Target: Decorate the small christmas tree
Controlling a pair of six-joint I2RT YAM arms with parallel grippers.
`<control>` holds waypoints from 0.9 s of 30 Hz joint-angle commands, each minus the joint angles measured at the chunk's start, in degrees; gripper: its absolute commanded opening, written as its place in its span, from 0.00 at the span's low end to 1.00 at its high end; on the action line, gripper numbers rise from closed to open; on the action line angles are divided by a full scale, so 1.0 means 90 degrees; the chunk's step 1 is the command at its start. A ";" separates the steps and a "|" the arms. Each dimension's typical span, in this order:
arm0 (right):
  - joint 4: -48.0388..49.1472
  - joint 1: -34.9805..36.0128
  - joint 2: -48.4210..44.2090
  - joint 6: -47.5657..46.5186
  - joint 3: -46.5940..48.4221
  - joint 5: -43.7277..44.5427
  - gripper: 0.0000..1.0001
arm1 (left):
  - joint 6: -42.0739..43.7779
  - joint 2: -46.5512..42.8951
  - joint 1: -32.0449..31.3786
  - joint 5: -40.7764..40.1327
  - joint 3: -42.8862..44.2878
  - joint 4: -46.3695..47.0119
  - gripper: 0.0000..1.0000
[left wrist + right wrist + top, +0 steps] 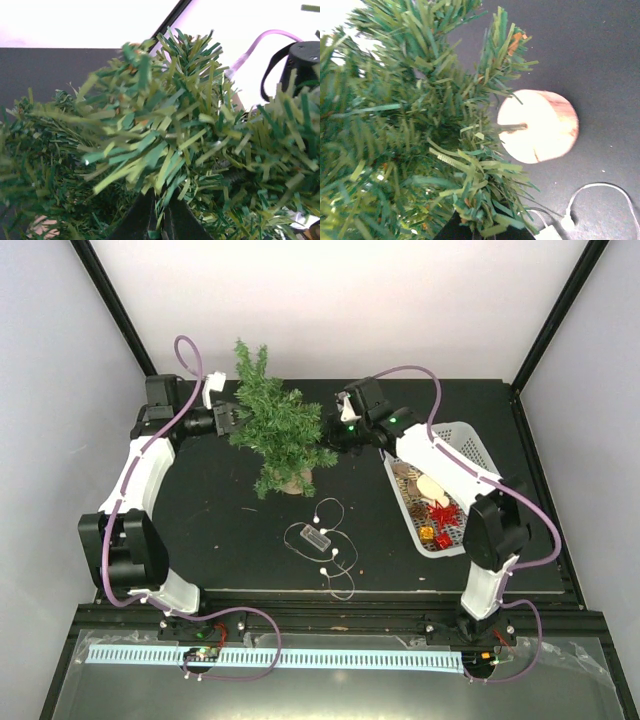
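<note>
Between the left pincer (232, 420) and the right pincer (335, 432), the small christmas tree (275, 425) is standing up on its round wood base (540, 125). The left pincer's fingers (142, 222) are squeezing almost together on green needles. Branches are hiding the right pincer's tips, but it is closed. Near the right pincer, a string of white lights (322, 540) is lying on the black table (220, 530).

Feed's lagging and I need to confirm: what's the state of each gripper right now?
Left gripper: closed on a branch of the small christmas tree.
Right gripper: closed, fingers buried in foliage.
</note>
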 commanded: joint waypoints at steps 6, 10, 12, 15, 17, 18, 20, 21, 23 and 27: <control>-0.0432 -0.0067 -0.1103 -0.0405 -0.0572 0.0477 0.01 | 0.0150 0.0089 -0.0440 0.0269 0.0257 -0.0128 0.02; -0.0401 -0.0061 -0.1333 -0.0475 -0.0964 0.0529 0.01 | 0.0192 0.0118 -0.0625 0.0191 0.0284 -0.0124 0.02; -0.0334 -0.0061 -0.1419 -0.0475 -0.1103 0.0530 0.01 | 0.0185 0.0150 -0.0681 0.0177 0.0356 -0.0130 0.02; -0.0321 -0.0061 -0.1472 -0.0467 -0.1101 0.0564 0.01 | 0.0161 0.0166 -0.0699 0.0185 0.0539 -0.0180 0.02; -0.0356 -0.0061 -0.1465 -0.0475 -0.1021 0.0569 0.01 | 0.0195 0.0146 -0.0698 0.0184 0.0694 -0.0249 0.01; -0.0372 -0.0061 -0.1446 -0.0475 -0.0993 0.0569 0.01 | 0.0208 0.0130 -0.0695 0.0185 0.0742 -0.0284 0.02; -0.0401 -0.0061 -0.1395 -0.0503 -0.0918 0.0543 0.01 | 0.0212 0.0076 -0.0693 0.0199 0.0797 -0.0296 0.02; -0.0425 -0.0061 -0.1354 -0.0518 -0.0896 0.0527 0.01 | 0.0206 0.0058 -0.0694 0.0200 0.0791 -0.0300 0.02; -0.0463 -0.0061 -0.1281 -0.0544 -0.0881 0.0516 0.01 | 0.0214 0.0049 -0.0698 0.0204 0.0769 -0.0325 0.01; -0.0444 -0.0061 -0.1196 -0.0561 -0.0924 0.0475 0.01 | 0.0420 0.0044 -0.0691 0.0162 0.0652 -0.0482 0.01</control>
